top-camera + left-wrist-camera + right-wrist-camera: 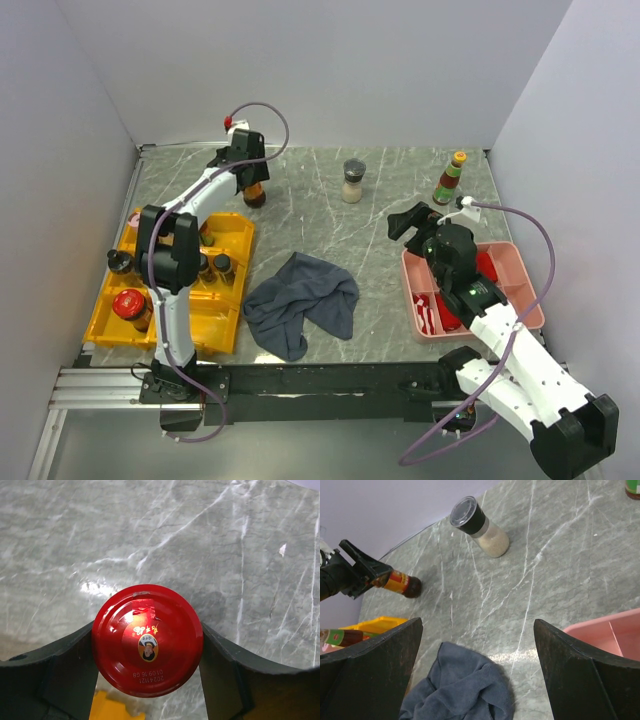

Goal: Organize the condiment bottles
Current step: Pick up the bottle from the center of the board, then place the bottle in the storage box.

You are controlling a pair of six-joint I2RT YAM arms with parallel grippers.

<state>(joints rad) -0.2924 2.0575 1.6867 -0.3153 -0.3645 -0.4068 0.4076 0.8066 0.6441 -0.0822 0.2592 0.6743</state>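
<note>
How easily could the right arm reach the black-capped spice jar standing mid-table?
Probably yes: the right tool hangs open, pointed toward the spice jar, with only bare marble tabletop between them. The grey cloth lies nearer the arm, short of that path.

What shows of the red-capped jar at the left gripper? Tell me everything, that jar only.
The red-capped jar has a round, glossy red lid with a small portrait emblem, gold characters and a printed date. Its body looks like dark glass with brown contents and an orange-yellow label. It appears to stand upright on the grey marbled table, just beyond the yellow tray. The left gripper clasps its cap from both sides.
</note>
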